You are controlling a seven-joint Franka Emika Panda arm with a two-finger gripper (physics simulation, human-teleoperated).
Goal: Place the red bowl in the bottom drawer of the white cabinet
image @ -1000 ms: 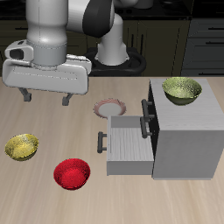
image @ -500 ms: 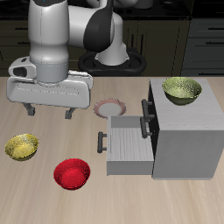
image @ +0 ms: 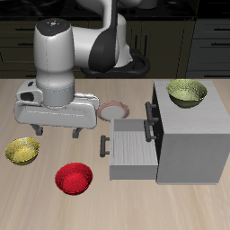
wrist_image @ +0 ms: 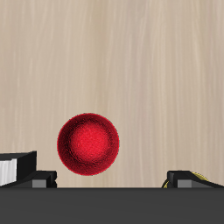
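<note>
Red bowl [image: 75,178] btwn yellow bowl [image: 22,151] & open bottom drawer [image: 132,151].

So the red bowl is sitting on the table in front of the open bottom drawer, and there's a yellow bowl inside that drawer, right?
Not quite. In the exterior view the bottom drawer is pulled out but holds no bowl. One green bowl sits on top of the white cabinet. The red bowl is indeed on the table, near the open drawer.

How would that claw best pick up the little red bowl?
Probably by its rim, coming straight down from above. The red bowl sits upright and open on the table, so one finger can go inside and one outside the thin wall. The gripper hangs open above it.
</note>
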